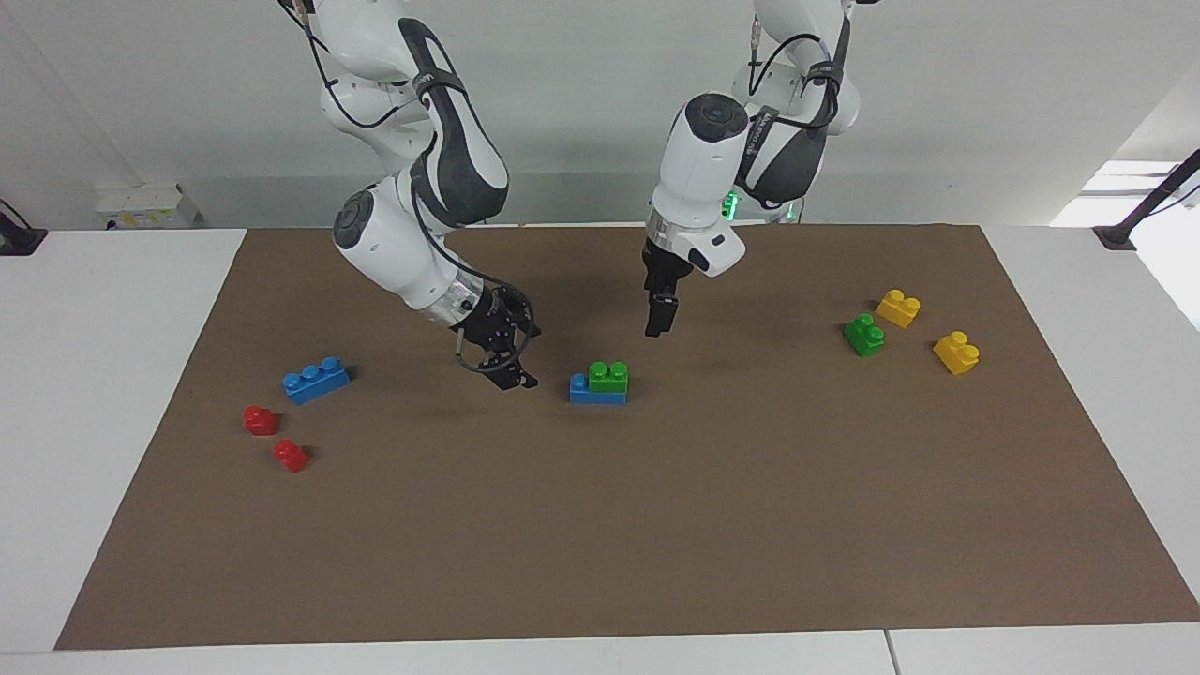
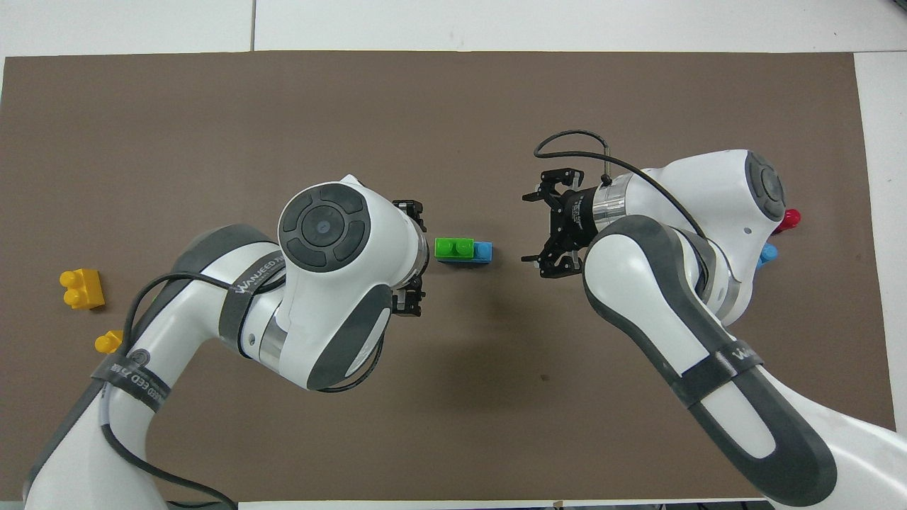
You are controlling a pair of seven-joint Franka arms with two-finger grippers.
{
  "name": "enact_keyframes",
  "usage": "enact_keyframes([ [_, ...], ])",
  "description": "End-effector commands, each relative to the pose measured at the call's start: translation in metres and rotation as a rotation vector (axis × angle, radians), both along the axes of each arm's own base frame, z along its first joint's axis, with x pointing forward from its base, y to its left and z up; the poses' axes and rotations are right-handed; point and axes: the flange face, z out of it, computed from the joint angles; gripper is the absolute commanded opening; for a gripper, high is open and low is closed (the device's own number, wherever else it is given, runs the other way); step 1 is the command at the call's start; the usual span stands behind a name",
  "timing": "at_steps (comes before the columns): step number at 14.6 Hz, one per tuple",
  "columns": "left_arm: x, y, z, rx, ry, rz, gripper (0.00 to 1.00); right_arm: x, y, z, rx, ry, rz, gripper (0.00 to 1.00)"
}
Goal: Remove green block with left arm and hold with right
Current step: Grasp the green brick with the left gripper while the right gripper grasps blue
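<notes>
Green block (image 1: 609,376) sits snapped on a blue brick (image 1: 594,394) on the brown mat (image 1: 600,525), between both raised grippers: right gripper (image 1: 507,364) beside it with fingers spread, left gripper (image 1: 659,321) on its other side, fingers also spread

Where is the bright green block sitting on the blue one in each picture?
Facing view: the green block is near the middle, atop the blue brick, between both grippers.
Overhead view: the green block is at the centre, on that blue brick.
Shared landmark: the blue brick beneath it.
</notes>
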Motion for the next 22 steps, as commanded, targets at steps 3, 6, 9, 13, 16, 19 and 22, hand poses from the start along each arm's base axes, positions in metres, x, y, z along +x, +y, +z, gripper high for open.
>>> enact_keyframes([
  [3,0.021,-0.018,-0.021,0.004,-0.01,0.067,1.0,-0.006,0.018,-0.024,0.006,-0.002,-0.026,0.96],
  [6,0.041,-0.039,-0.045,0.045,-0.015,0.102,1.0,-0.006,0.031,-0.042,-0.004,-0.007,-0.025,0.96],
  [9,0.042,-0.041,-0.055,0.051,-0.011,0.106,1.0,-0.004,0.033,-0.055,-0.01,-0.009,-0.015,0.96],
  [13,0.045,-0.043,-0.072,0.072,-0.013,0.115,1.0,-0.008,0.05,-0.066,-0.012,-0.026,-0.012,0.96],
  [16,0.043,-0.041,-0.078,0.08,-0.011,0.117,1.0,-0.007,0.051,-0.073,-0.017,-0.033,-0.025,0.96],
  [19,0.041,-0.04,-0.085,0.073,-0.016,0.138,1.0,-0.011,0.064,-0.084,-0.019,-0.051,-0.04,0.96],
  [22,0.039,-0.04,-0.089,0.072,-0.012,0.155,1.0,-0.013,0.067,-0.09,-0.026,-0.058,-0.013,0.95],
])
